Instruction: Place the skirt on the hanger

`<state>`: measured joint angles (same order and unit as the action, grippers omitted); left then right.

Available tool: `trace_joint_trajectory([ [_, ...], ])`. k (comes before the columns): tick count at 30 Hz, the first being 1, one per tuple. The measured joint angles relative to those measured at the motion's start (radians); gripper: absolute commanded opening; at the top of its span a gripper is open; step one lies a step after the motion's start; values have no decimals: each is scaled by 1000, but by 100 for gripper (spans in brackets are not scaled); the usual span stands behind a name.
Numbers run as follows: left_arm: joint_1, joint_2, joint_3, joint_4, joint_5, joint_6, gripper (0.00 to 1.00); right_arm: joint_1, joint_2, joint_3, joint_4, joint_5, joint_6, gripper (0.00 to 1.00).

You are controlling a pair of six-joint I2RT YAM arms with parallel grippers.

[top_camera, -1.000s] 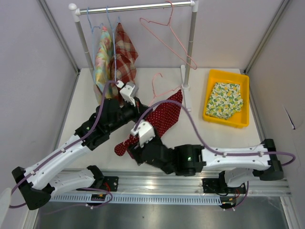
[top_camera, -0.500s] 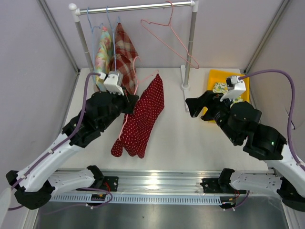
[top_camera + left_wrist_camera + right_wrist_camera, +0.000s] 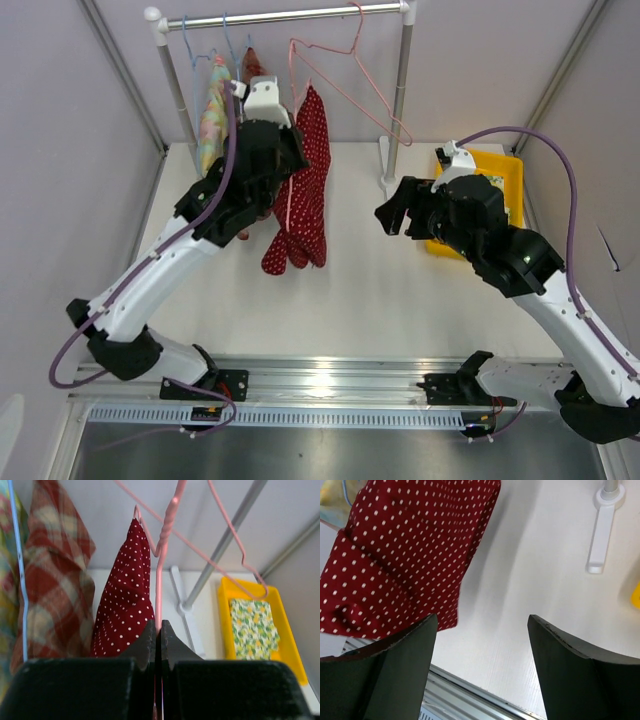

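In the top view the left arm covers most of the plaid cloth on the rail. The left gripper has its jaws pinching the wire neck of the pink hanger, whose hook is cut off above. The red, white-dotted skirt hangs from it in long folds, beside the plaid cloth. The right gripper hovers with jaws spread, and its arm hides part of the yellow tray.

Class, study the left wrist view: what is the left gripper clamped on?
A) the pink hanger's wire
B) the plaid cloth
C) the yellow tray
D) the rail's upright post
A: the left gripper is closed tight on the wire of the pink hanger, with the red dotted skirt draped on that hanger just beyond the fingertips.
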<state>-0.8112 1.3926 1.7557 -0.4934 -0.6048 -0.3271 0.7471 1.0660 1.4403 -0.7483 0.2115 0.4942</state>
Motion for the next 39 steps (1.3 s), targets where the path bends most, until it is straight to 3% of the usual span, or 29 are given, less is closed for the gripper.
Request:
trace_joint_trajectory([
  [13, 148, 374, 542, -106, 14, 38, 0, -134, 0, 22, -3, -158, -31, 79],
  [24, 262, 375, 540, -163, 131, 13, 0, -190, -2, 20, 1, -236, -51, 79],
  [33, 455, 415, 586, -158, 386, -11, 0, -209, -9, -13, 19, -263, -54, 79],
  [39, 490, 492, 611, -144, 535, -13, 0, -224, -10, -34, 25, -274, -55, 79],
])
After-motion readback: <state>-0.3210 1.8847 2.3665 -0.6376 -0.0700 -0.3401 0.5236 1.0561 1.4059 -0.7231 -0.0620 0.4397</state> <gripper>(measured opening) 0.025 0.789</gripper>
